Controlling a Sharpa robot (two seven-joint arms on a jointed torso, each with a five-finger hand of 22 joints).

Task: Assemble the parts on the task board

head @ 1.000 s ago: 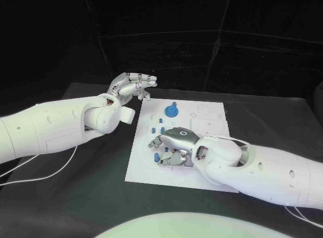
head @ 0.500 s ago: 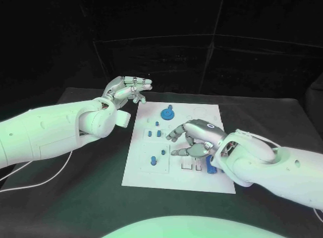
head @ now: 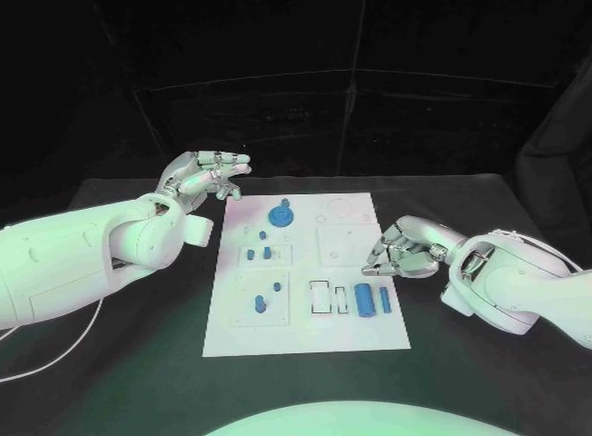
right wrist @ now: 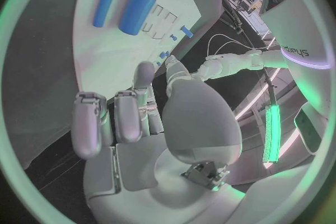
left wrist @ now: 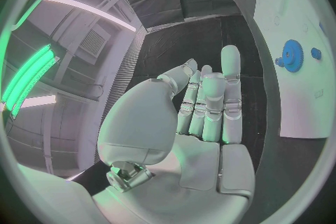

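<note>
I see my left robot hand (left wrist: pixel 199 123) empty, fingers straight and close together, above the black surface (left wrist: pixel 189 47). Off beside its fingertips lies the white task board (left wrist: pixel 297 28), carrying a blue gear (left wrist: pixel 293 56).

White task board (head: pixel 355 331) lies flat — small blue parts (head: pixel 366 300) scattered on it.

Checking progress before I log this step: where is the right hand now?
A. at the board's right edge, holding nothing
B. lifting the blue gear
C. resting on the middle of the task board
A: the right hand sits at the right edge of the task board, fingers curled with nothing in them.
</note>
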